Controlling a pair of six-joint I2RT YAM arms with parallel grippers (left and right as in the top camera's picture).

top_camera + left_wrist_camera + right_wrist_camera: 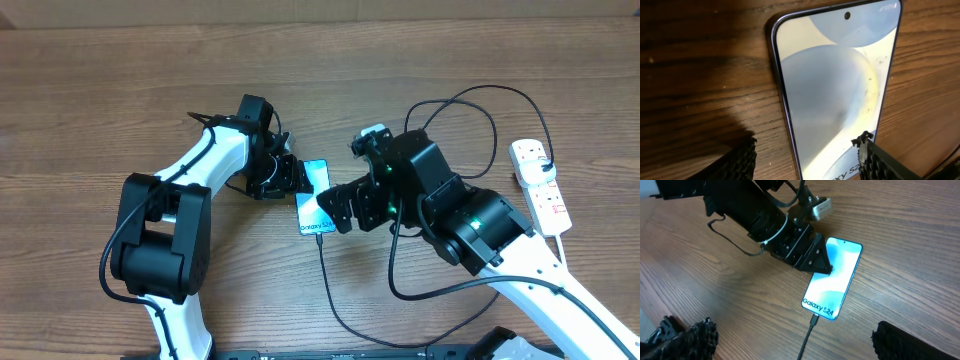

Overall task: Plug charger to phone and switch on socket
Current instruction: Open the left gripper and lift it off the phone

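While the slim rectangular smartphone (314,195) lies flat and face up near the middle of the brown wood-grain tabletop (100,100), its light-blue screen lit and "Galaxy S24" readable at the lower end, the thin black charger cable (326,285) sits with its small plug (813,321) in the phone's bottom edge. From there it runs off toward 6 o'clock in the overhead view, then curls round toward 3 o'clock. At the phone's 9 o'clock side the left tool (288,178) is released, its fingers spread. One black ridged finger (740,162) is on the wood beside the phone and the other is over the lower screen, though whether that one touches the glass is hard to judge from the wrist view. At about 3 o'clock from the phone the right tool (335,210) hangs above the tabletop with its fingers wide apart and nothing held, the cable passing beneath the gap. Well apart at 3 o'clock lies the white elongated plastic power strip (540,185).
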